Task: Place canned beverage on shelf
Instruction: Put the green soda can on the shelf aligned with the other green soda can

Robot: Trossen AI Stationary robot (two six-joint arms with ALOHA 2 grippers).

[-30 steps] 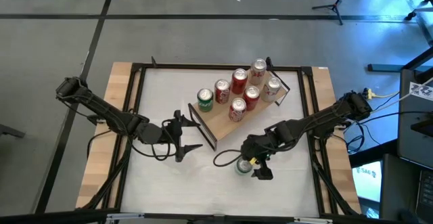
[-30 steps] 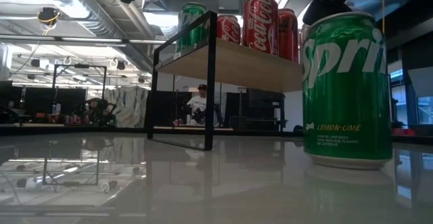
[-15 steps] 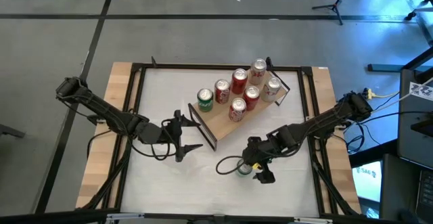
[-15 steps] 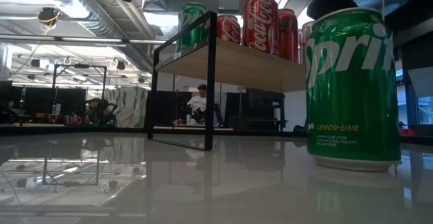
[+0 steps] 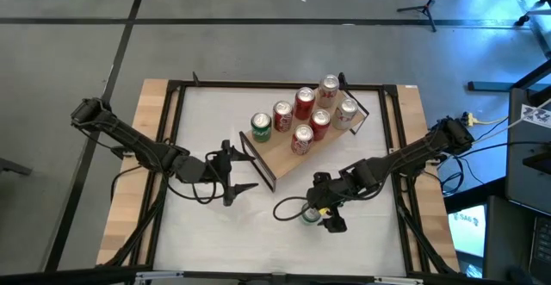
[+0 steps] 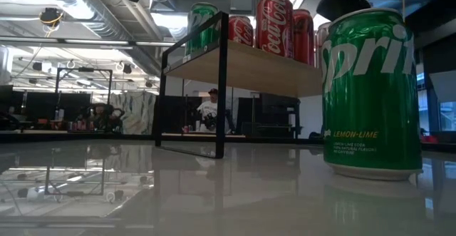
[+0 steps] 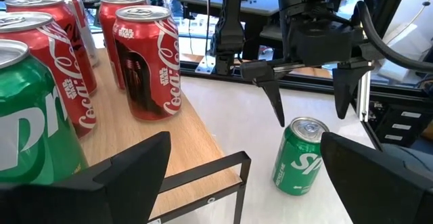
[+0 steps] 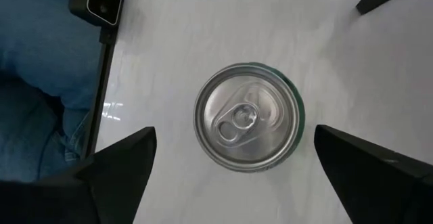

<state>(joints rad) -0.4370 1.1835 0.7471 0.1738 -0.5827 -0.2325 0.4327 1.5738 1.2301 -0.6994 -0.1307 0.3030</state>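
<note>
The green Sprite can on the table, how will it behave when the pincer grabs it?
The green Sprite can stands upright with its tab unopened, so it is probably full and fairly heavy. Its smooth round wall may slip, and it could roll if tipped. The open right pincer hangs directly above it.

Both claws point(image 5: 234, 178) point(image 5: 320, 218) spread wide

Seven cans point(image 5: 301, 113) on shelf point(image 5: 297, 147); lone can point(image 5: 309, 215) on table point(image 5: 207, 225) before shelf, under right pincer point(image 5: 320, 212).
</note>
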